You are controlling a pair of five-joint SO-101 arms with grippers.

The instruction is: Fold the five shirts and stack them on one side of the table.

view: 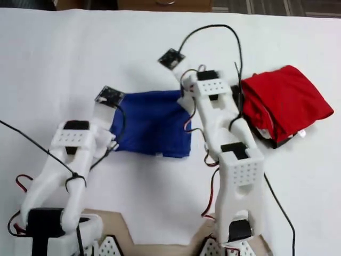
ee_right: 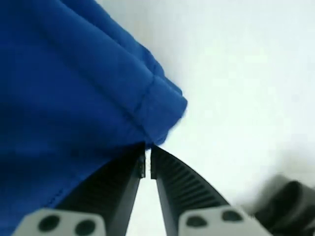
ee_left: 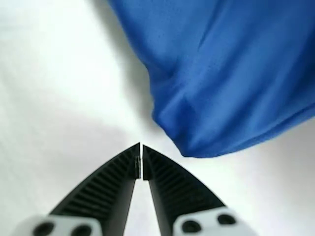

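1. The blue shirt (view: 152, 125) lay folded mid-table (view: 64, 48), between both arms.
2. The red shirt (view: 285, 101) lay folded on a stack at the right side.
3. The left gripper (ee_left: 139, 160) was clenched on nothing, just beside the blue edge.
4. The right gripper (ee_right: 147, 160) was clenched at the blue hem.

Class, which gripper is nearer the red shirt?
Right. The right gripper sits at the blue shirt's edge on the side towards the red shirt. The left gripper is at the blue shirt's opposite edge, with that whole shirt in between.
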